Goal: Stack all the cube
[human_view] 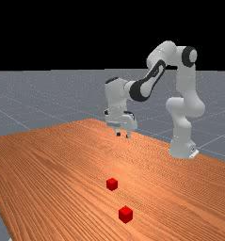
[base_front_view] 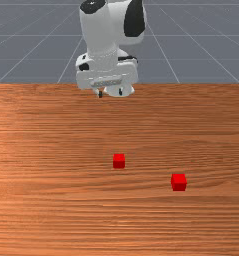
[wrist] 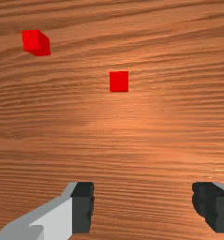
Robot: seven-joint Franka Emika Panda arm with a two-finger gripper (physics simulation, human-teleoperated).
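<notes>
My white and grey two-finger gripper [base_front_view: 111,93] hung in the air over the flat, orange-brown wooden table [base_front_view: 51,210]. My dark-tipped fingers [wrist: 83,206] stood wide apart, with nothing gripped between them. On the front view's clock face, the nearer cube [base_front_view: 119,161], plain red with flat square sides, sat at six o'clock from my gripper. The farther cube [base_front_view: 179,182], just as red and square, sat at about five o'clock from my gripper and near four o'clock from its partner. Both rested directly on the wood, well apart from each other.

In the far view, I had the nearer cube at about six o'clock below me, and the farther cube at five o'clock from that one. The white and black jointed arm [human_view: 185,106] that carried me had its foot at three o'clock from my fingertips. Looking down past my fingers in the wrist view, I saw the top of the nearer cube, while the farther cube, farther out from me, showed me its top and a side
</notes>
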